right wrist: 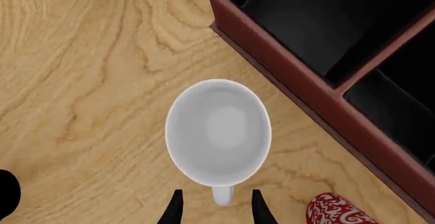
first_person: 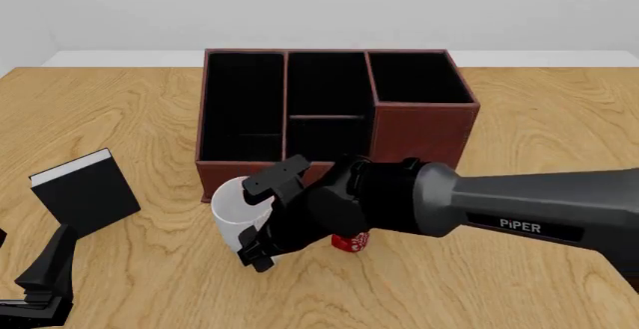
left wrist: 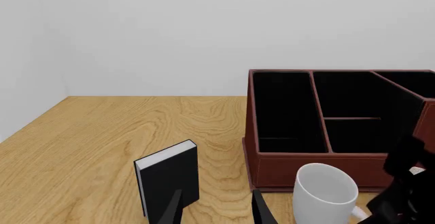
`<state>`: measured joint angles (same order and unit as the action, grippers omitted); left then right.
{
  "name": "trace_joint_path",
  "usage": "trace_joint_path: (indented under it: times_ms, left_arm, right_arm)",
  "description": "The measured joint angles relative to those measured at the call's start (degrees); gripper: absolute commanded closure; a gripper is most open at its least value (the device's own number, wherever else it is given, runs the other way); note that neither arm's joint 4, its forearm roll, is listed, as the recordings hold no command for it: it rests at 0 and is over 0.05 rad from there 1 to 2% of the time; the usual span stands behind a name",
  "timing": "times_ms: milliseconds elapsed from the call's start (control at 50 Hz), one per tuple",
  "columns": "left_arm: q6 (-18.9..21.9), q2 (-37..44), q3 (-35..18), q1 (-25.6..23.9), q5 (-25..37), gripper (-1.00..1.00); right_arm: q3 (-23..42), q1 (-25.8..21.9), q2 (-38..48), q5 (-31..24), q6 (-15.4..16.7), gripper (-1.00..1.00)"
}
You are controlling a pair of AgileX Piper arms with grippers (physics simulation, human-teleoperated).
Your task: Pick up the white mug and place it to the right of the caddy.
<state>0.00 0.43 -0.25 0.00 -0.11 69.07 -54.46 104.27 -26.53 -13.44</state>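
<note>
The white mug [first_person: 227, 208] stands upright on the table just in front of the caddy's [first_person: 424, 131] left front corner. In the right wrist view I look straight down into the mug [right wrist: 219, 132]. My right gripper [right wrist: 216, 211] is open, with a finger on each side of the mug's handle [right wrist: 223, 194] and a gap to each. In the front view the right gripper [first_person: 254, 253] hangs over the mug's near side and hides part of it. My left gripper [first_person: 48, 268] is open and empty at the near left. The left wrist view also shows the mug [left wrist: 326, 191] and the caddy [left wrist: 299, 165].
A small red patterned mug [first_person: 349, 244] lies just right of the white mug, under my right arm; it also shows in the right wrist view [right wrist: 336, 211]. A black book [first_person: 85, 193] with white pages stands at the left, close ahead of my left gripper [left wrist: 217, 211].
</note>
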Motion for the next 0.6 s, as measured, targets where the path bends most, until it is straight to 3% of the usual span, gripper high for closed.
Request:
trace_joint_path:
  times_ms: [540,560,600]
  left_arm:
    - [0.0,0.0,0.0,0.0,0.0,-1.00]
    - [0.0,0.0,0.0,0.0,0.0,-1.00]
    - [0.0,0.0,0.0,0.0,0.0,-1.00]
  right_arm:
    - [-0.5,-0.5,1.7,1.2,-1.0,-1.00]
    - [-0.5,-0.5,1.8,1.3,-1.0,1.00]
    - [-0.7,-0.4,1.8,1.3,-1.3,1.00]
